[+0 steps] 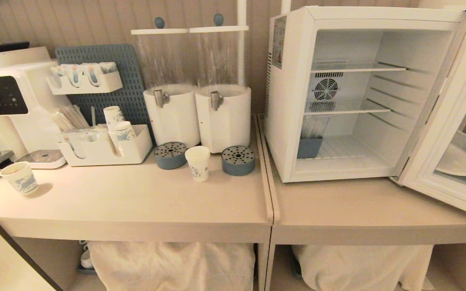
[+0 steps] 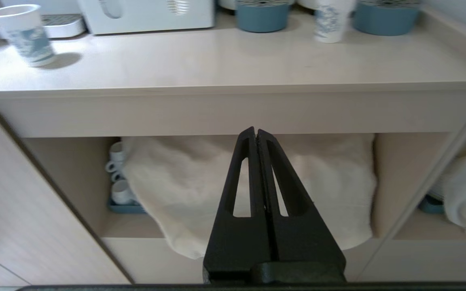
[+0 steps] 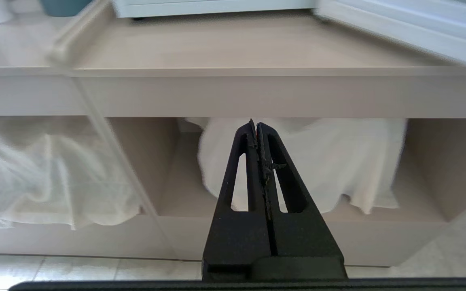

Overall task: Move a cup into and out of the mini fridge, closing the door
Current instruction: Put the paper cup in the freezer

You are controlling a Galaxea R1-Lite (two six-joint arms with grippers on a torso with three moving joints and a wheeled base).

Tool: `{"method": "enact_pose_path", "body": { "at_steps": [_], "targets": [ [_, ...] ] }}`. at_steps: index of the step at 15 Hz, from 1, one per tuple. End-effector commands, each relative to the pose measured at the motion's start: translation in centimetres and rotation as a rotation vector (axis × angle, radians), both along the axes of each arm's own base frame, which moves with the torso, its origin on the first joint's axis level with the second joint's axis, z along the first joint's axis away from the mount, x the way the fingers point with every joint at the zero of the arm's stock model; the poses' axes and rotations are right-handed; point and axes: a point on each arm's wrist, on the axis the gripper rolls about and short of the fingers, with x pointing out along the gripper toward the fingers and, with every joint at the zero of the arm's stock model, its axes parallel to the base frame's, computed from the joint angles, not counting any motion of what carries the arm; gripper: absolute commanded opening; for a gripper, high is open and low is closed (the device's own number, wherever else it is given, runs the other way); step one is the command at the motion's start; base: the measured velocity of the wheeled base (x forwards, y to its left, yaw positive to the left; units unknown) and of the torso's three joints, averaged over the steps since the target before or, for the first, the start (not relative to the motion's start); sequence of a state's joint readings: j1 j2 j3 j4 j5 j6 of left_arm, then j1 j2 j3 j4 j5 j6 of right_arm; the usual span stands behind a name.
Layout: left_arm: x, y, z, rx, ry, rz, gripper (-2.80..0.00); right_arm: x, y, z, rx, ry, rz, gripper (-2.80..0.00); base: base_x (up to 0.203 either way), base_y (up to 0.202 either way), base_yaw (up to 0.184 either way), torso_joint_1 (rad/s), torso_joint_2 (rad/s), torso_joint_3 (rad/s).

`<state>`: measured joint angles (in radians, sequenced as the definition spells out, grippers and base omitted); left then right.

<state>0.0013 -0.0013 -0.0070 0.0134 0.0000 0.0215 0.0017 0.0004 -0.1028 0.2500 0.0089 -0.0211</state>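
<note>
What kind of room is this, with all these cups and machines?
Probably a self-serve drinks corner in an office or café. A white coffee machine stands by two clear-topped white drink dispensers with taps, stacked blue-patterned paper cups and a white countertop mini fridge with its door open.

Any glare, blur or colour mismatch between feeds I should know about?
Head view: warm, dim cast, bowed edges, reflections on the open door's glass. Left wrist view: cooler light, sharp shadow beside the leaning cup. Right wrist view: soft blur on the draped cloth and counter.
</note>
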Motion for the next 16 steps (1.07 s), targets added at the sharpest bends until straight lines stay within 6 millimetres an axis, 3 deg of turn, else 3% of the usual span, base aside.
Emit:
{"method": "enact_pose_path", "body": {
  "at_steps": [1,16],
  "targets": [
    [0.00,0.00,0.00,0.000,0.000,0.000,-2.80,0.01,0.00,-0.01,0.000,0.003,0.000,-2.80,0.000,0.190,-0.001,0.005,0.00,0.002],
    [0.00,0.00,-0.03,-0.007,0.001,0.000,-2.80,0.01,0.00,-0.01,0.000,0.003,0.000,-2.80,0.000,0.190,0.001,0.003,0.00,0.003]
  ]
}}
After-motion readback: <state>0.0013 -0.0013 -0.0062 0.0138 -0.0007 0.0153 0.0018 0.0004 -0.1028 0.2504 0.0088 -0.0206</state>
